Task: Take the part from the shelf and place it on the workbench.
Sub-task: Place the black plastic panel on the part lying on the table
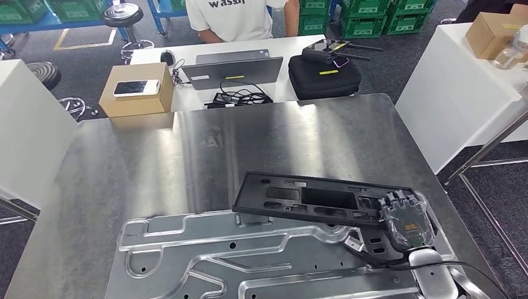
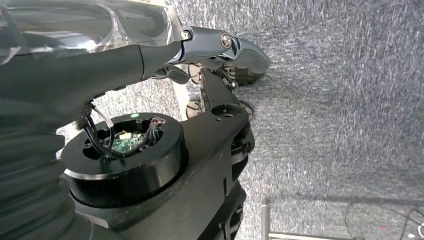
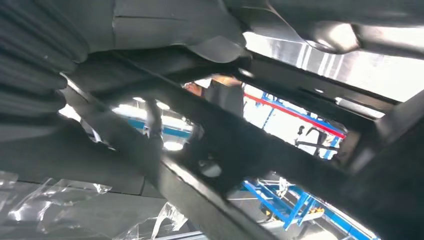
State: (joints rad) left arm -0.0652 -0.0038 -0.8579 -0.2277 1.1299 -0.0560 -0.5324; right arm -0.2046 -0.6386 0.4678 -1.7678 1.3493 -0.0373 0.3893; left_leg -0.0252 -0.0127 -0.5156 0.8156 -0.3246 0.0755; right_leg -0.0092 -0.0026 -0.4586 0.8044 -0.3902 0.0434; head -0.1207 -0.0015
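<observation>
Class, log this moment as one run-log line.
right hand: grips black part | part: over workbench, above metal plate | left hand: hangs, holds nothing

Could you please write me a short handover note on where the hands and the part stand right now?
Right hand: holds the black part at its right end, fingers over the edge.
Left hand: hangs beside the body over the carpet; whether it is open or shut is unclear.
Black part: over the steel workbench, its near edge above the machined metal plate; contact cannot be judged.
Done: part brought to the bench.
Left: set it down, release, withdraw.
</observation>
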